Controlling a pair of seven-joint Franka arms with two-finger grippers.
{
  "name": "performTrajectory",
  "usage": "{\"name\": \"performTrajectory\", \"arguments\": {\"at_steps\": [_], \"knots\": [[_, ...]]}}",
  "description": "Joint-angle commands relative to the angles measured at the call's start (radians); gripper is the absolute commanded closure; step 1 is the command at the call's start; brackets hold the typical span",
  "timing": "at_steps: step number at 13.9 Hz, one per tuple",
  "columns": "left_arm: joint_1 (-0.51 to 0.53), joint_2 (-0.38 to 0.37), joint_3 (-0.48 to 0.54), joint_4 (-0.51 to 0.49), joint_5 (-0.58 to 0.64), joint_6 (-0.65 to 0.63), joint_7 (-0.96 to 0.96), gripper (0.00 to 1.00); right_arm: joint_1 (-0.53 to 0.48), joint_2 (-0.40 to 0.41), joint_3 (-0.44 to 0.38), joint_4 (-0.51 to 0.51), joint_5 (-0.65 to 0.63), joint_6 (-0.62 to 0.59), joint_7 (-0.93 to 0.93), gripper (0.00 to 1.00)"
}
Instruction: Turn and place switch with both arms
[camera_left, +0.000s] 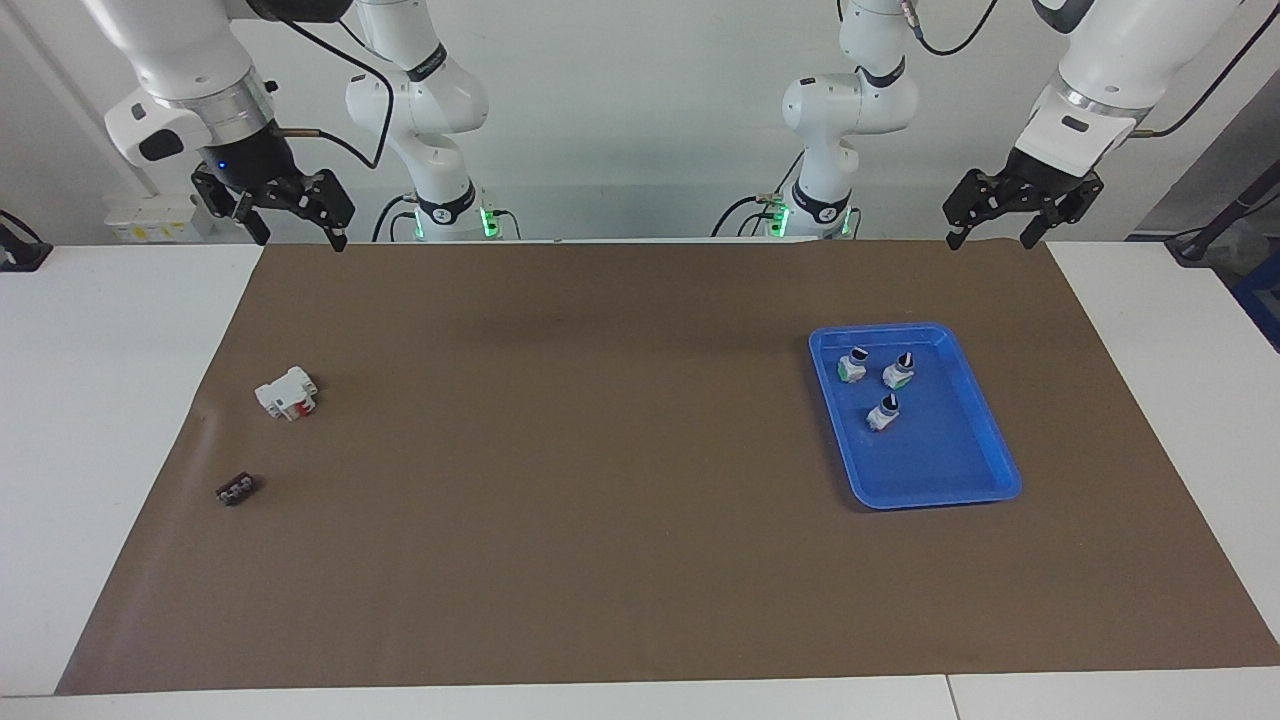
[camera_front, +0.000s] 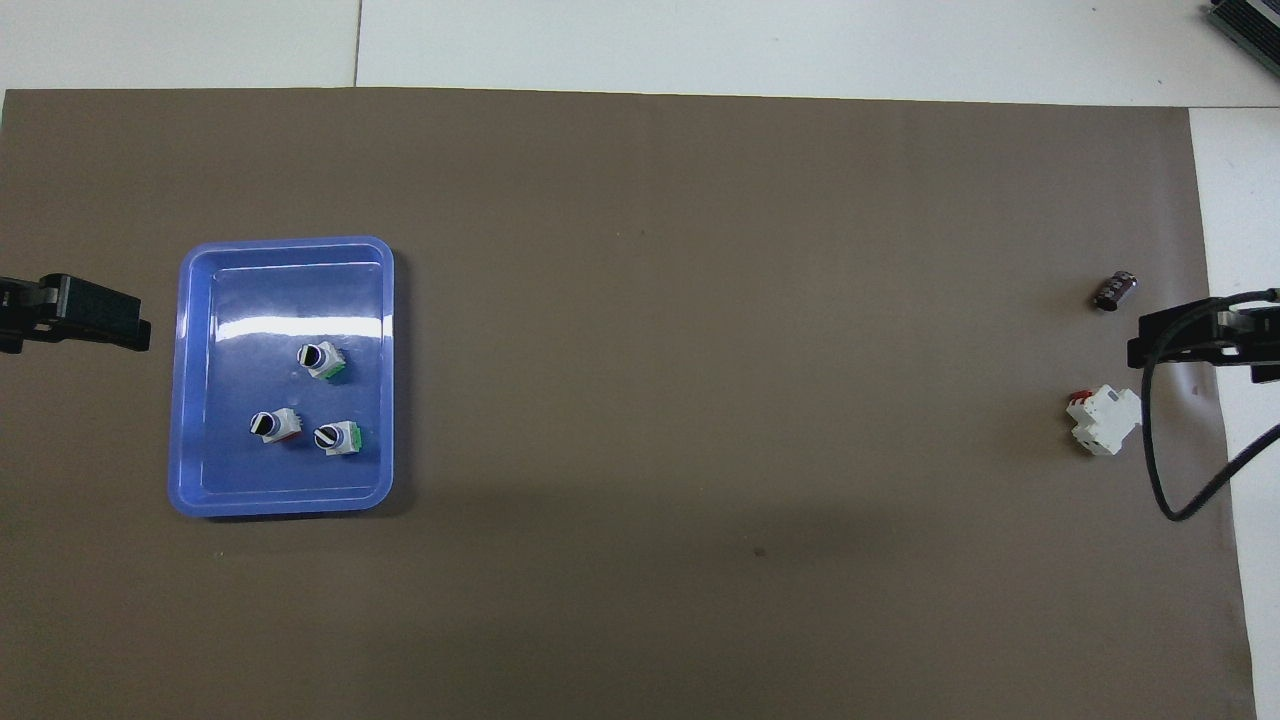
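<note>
In the blue tray (camera_left: 985, 455) toward the left arm's end, three switches (camera_left: 884, 412) are stood upright, nearest the wide-open left gripper (camera_left: 990, 238); the right gripper (camera_left: 291, 238) is likewise held open.

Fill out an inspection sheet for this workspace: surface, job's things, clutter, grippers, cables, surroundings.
Surface: brown mat covering a white table.
Job's things: three switches upright in the blue tray, toward the left arm's end.
Clutter: white block with red parts and small dark piece, toward the right arm's end.
Grippers: left gripper and right gripper open, empty, raised over the mat's opposite ends.
Cables: black cable hanging from the right arm.
Surroundings: white wall.
</note>
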Motion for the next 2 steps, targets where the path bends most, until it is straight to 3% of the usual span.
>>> {"name": "performTrajectory", "arguments": {"at_steps": [1,2], "knots": [[0.008,-0.029,-0.012,-0.033,0.005,0.012,0.0,0.0,-0.005,-0.016,0.006,-0.013,-0.001,-0.003,-0.025,0.0],[0.007,-0.029,-0.012,-0.033,0.005,0.012,0.0,0.0,-0.004,-0.016,0.009,-0.013,-0.001,-0.003,-0.025,0.0]]}}
